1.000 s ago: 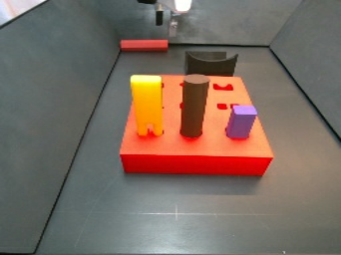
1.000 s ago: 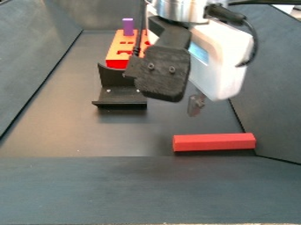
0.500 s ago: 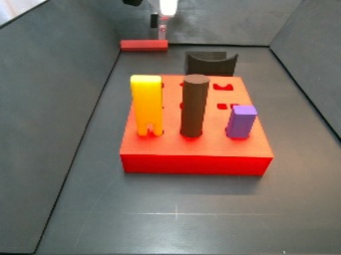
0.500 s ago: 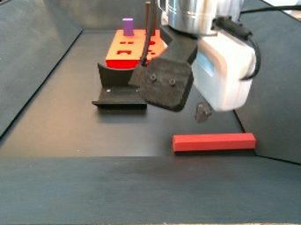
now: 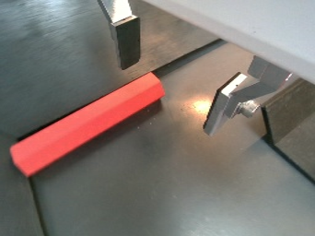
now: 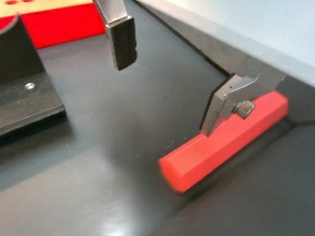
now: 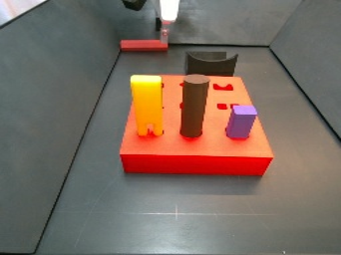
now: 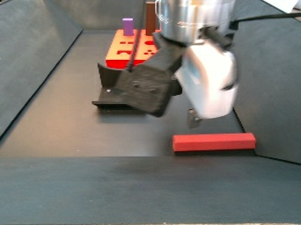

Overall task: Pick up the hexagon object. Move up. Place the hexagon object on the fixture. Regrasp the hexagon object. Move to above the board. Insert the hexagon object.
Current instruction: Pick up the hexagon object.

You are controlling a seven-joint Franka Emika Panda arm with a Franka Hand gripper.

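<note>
Red bar: the hexagon object [image 8: 214,141], a long slim red prism, lies flat on the dark floor, at about 4 o'clock from the fixture [image 8: 119,95] in a side view.
Gripper: the gripper [image 6: 172,76] hangs above the floor with its silver fingers [image 5: 127,39] spread apart and nothing between them.
Offset: in both wrist views the bar sits beside the finger gap, not inside it.
Risk: descending from here, one finger could land on the bar and tilt or push it.
Board: the wide red board [image 7: 194,142] with pegs stands well apart.
</note>
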